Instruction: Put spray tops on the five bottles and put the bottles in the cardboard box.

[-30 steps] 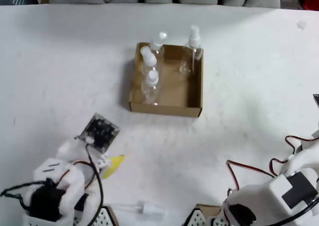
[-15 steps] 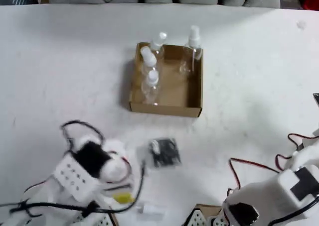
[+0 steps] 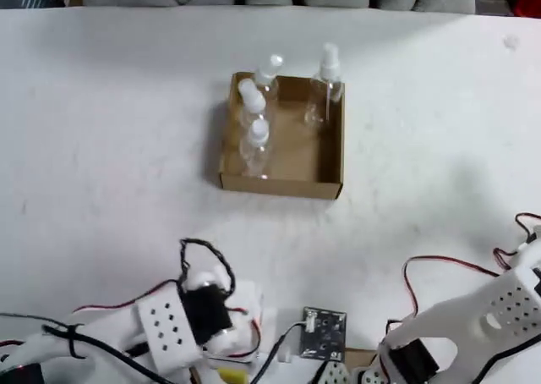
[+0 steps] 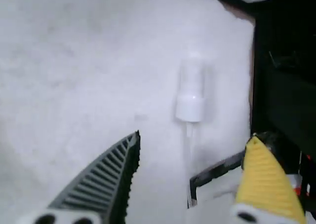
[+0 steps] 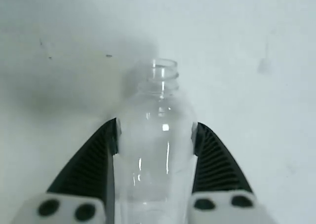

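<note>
The left arm has swung from the left side of the table (image 3: 101, 105) to the middle of its near edge. Now the left pincer (image 4: 195, 137) hangs right over the last spray top (image 4: 191, 98). It is wide open and holds nothing. I think it is getting ready to grab the top.

The spray top lies flat on the table between the two fingers. It is white, with a thin clear tube sticking out.

The right pincer (image 5: 157, 128) is closed around a bottle (image 5: 158, 93). The bottle is clear, and its neck is open with no top on it.

Four bottles (image 3: 254, 134) with tops on already stand in the cardboard box (image 3: 279, 183). So this looks like the last one.
</note>
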{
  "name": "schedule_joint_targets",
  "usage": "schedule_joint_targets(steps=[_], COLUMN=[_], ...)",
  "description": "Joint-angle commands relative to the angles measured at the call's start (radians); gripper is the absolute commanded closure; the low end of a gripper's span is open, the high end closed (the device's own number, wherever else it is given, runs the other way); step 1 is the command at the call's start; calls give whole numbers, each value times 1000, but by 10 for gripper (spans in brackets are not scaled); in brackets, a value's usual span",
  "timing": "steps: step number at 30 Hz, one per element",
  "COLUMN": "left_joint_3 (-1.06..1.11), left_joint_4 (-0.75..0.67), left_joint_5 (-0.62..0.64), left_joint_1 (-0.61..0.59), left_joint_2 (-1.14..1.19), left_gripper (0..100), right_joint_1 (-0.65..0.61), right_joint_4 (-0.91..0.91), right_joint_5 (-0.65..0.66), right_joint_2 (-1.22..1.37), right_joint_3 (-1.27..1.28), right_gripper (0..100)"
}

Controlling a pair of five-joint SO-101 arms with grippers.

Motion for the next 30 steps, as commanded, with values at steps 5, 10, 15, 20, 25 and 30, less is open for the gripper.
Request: schedule_joint_targets(steps=[5, 10, 15, 20, 25, 30], left_joint_3=[120, 186, 256, 261, 296, 373], left_joint_4=[-176, -262, -350, -381, -400, -462], left_joint_5=[38, 41, 118, 127, 172, 173], left_joint_1=[25, 21, 21, 21, 27, 30], left_joint_2=[10, 10, 10, 10, 12, 10], left_gripper=[695, 698, 698, 699, 720, 871], right_joint_1=[19, 15, 12, 12, 16, 19], right_joint_4=[168, 216, 251, 268, 268, 268], right_joint_5=[3, 3, 3, 2, 2, 2], right_joint_2=[85, 97, 91, 94, 96, 90], right_joint_3=[-261, -322, -356, -388, -390, -390], right_gripper=[984, 983, 983, 983, 983, 983])
